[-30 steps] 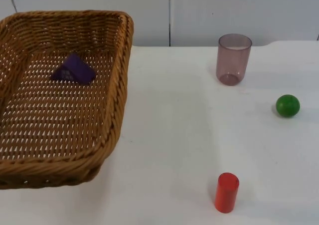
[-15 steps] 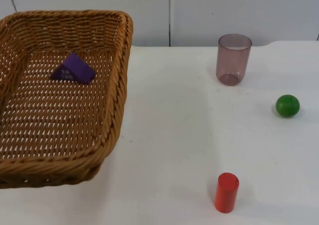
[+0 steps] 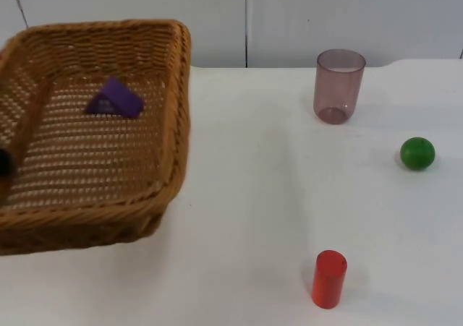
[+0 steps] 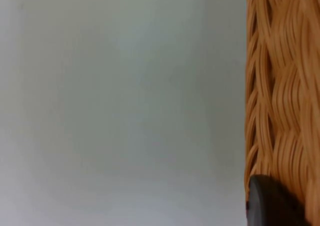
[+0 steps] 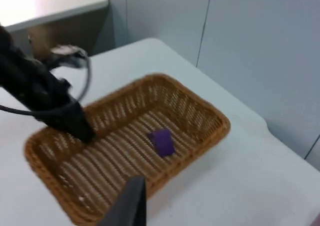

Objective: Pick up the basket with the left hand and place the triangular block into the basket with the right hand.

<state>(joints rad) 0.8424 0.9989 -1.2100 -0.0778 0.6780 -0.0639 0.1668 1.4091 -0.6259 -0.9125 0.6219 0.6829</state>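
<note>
— Tabletop from the top view: what is lying on it?

— The white table is running back to the grey partition wall, which is showing a dark vertical seam. The wicker basket is sitting at the left with its left wall tipped up. The purple triangular block is lying inside it, on the woven floor near the far wall. A tinted clear cup is standing upright near the wall. A green ball is resting toward the right edge, and a red cylinder is standing near the front. All three are well apart from the basket.

— And the left gripper?

— It is peeking in as a dark spot at the basket's left wall.

— What is the left wrist view giving?

— A black fingertip is pressing on the basket's outer weave, beside bare white surface.

— And the right wrist view?

— The right gripper is hanging high above the table, well off from the basket. I cannot tell whether it is spread or closed. The block is lying on the basket floor. The left gripper is pinching the basket's wall. The grey panels are closing the table's far side, and another pale tabletop is standing beyond its corner.
</note>
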